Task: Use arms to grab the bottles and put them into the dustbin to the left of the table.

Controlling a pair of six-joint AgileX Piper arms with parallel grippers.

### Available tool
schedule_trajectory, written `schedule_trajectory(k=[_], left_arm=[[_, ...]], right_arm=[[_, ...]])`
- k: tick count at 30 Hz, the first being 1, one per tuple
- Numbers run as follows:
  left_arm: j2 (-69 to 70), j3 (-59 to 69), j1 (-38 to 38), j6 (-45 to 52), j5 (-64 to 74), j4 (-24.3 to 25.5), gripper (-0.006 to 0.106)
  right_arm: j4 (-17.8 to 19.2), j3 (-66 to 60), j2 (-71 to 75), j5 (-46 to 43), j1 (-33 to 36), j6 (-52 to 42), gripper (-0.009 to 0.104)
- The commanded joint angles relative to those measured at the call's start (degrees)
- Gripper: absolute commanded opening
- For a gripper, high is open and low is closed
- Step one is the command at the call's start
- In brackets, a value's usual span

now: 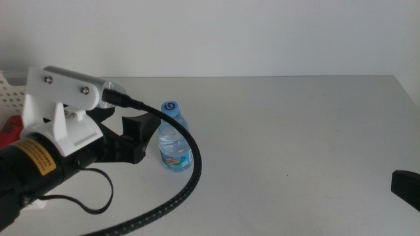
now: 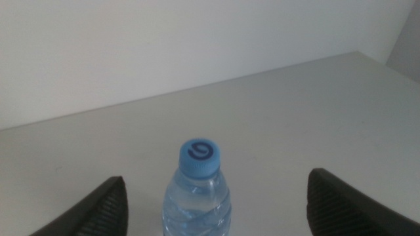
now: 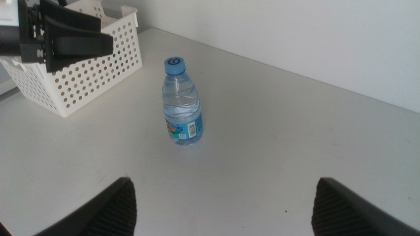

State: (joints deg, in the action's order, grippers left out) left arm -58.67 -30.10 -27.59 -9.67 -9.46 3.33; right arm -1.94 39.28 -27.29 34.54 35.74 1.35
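Observation:
A small clear water bottle (image 1: 174,143) with a blue cap stands upright on the light-grey table (image 1: 295,131). My left gripper (image 1: 141,139) is open just left of it, not touching. In the left wrist view the bottle (image 2: 198,193) stands ahead of the left gripper (image 2: 216,178), between its wide-apart jaws. The white perforated dustbin (image 1: 12,98) sits at the far left, behind the left arm. The right wrist view shows the bottle (image 3: 182,105), the dustbin (image 3: 85,75) and the left gripper (image 3: 75,39) in front of it. My right gripper (image 3: 224,187) is open and holds nothing.
Something red (image 1: 6,131) shows at the left edge by the dustbin, mostly hidden by the left arm. The left arm's black cable (image 1: 187,180) loops across the table in front of the bottle. The right gripper (image 1: 407,187) waits at the lower right edge.

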Motion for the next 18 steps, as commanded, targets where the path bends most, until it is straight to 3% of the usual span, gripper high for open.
schedule_trajectory(k=[1,10,18], left_arm=[[0.96,-0.22,-0.34,-0.77,-5.28,0.04,0.094],[0.82,4.34,-0.34,1.06,-8.03,0.25,0.094],[-8.15,9.34,-0.34,2.44,-29.65,0.15,0.094]], right_arm=[[0.31,1.62,-0.34,-4.03,-0.29,-0.72,0.071],[0.31,1.62,-0.34,-4.03,-0.29,-0.72,0.071],[0.31,1.62,-0.34,-4.03,-0.29,-0.72,0.071]])
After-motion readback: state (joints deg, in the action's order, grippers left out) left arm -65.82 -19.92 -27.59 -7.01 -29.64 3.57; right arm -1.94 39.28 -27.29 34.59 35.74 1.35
